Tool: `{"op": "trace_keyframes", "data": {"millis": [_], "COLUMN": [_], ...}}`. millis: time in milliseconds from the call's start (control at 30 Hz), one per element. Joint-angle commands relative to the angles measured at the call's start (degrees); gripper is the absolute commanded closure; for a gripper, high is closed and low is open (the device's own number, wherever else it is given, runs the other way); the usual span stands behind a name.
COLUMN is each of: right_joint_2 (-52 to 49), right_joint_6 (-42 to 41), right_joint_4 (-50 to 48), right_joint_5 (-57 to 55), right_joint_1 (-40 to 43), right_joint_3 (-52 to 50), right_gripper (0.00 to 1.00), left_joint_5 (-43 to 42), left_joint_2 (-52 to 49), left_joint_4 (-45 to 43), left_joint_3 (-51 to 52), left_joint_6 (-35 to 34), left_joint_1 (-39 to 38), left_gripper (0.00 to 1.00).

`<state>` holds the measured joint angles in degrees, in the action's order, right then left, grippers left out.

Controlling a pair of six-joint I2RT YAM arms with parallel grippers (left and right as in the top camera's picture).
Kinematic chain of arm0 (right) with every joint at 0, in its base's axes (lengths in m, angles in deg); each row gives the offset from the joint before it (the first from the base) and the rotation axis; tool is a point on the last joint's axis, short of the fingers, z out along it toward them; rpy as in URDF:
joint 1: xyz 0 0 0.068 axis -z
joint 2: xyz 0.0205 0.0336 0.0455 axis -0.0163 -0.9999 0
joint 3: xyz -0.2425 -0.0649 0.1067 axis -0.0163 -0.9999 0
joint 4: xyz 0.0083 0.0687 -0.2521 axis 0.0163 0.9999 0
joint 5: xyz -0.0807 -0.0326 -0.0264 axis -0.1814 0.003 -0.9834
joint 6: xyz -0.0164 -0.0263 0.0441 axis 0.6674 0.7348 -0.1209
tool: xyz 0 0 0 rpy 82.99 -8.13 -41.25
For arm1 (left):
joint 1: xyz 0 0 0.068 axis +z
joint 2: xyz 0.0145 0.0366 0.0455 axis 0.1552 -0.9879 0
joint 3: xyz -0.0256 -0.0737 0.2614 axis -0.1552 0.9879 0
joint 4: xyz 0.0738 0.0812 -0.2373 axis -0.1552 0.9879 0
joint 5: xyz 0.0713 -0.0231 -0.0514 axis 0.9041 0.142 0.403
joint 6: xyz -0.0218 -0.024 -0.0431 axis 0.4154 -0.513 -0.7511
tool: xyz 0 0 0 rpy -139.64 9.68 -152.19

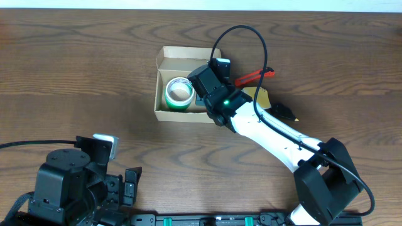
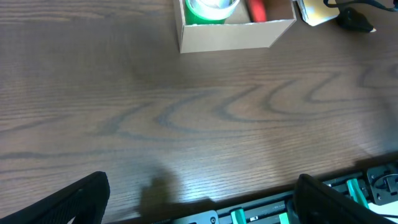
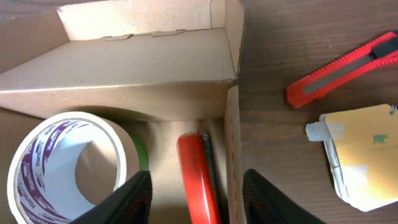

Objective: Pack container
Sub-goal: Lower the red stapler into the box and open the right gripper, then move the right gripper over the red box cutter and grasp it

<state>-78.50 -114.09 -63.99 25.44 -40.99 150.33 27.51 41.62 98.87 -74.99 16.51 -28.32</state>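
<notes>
The container point(image 1: 164, 113) is a small brown cardboard box, open, at the table's middle. It also shows in the right wrist view point(image 3: 124, 81) and the left wrist view point(image 2: 230, 36). Inside lie a white tape roll point(image 1: 179, 93) point(image 3: 62, 162) on a green one, and a red glossy object point(image 3: 198, 174) point(image 2: 257, 9) by the right wall. My right gripper point(image 1: 206, 99) point(image 3: 203, 202) is open over the box's right end, its fingers either side of the red object without touching it. My left gripper point(image 1: 122, 182) point(image 2: 202, 205) is open and empty at the table's near edge.
A red utility knife point(image 1: 254, 76) point(image 3: 342, 62), a yellow pouch point(image 1: 260, 97) point(image 3: 367, 155) and a small black object point(image 1: 286, 113) point(image 2: 354, 18) lie on the table just right of the box. A black cable point(image 1: 242, 31) loops above the right arm.
</notes>
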Motion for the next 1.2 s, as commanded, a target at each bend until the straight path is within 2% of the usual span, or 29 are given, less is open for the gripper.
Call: {"op": "trace_keyframes", "data": {"millis": [0,200,333,500,667,733,767,800,1033,1167], "right_joint_2": [0.22,6.12,11.63,13.94,10.82,9.09,8.28,7.56,6.4,5.16], "right_joint_6": [0.24,5.88,8.81,11.45,11.17,11.28,11.28,11.72,11.26,-0.7], "right_joint_4": [-0.09,0.96,0.87,4.0,7.52,7.63,7.45,7.34,5.99,8.57], "right_joint_5": [-1.2,-1.2,-6.32,-6.54,3.72,7.63,9.79,11.67,13.66,13.64], "right_joint_1": [-0.33,-0.35,1.55,8.94,17.44,19.58,20.55,21.44,23.54,23.98], "right_joint_3": [1.66,5.73,6.69,6.69,6.54,6.54,6.51,6.51,6.54,7.32], "right_gripper": [0.48,0.48,0.39,0.39,0.41,0.28,0.11,0.02,0.01,0.01], "left_joint_5": [-0.13,-0.13,-0.13,-0.15,-0.13,-0.15,-0.15,-0.15,-0.13,-0.15], "left_joint_2": [-0.07,-0.07,-0.07,-0.07,-0.07,-0.07,-0.07,-0.07,-0.07,-0.07], "left_joint_4": [0.2,0.2,0.2,0.2,0.2,0.2,0.2,0.2,0.2,0.2], "left_joint_3": [0.11,0.11,0.11,0.11,0.11,0.11,0.11,0.11,0.11,0.11], "left_joint_6": [-0.28,-0.28,-0.28,-0.28,-0.28,-0.28,-0.28,-0.28,-0.28,-0.28], "left_joint_1": [-0.13,-0.13,-0.13,-0.13,-0.13,-0.13,-0.13,-0.13,-0.13,-0.13], "left_gripper": [0.05,0.05,0.05,0.05,0.05,0.05,0.05,0.05,0.05,0.05]}}
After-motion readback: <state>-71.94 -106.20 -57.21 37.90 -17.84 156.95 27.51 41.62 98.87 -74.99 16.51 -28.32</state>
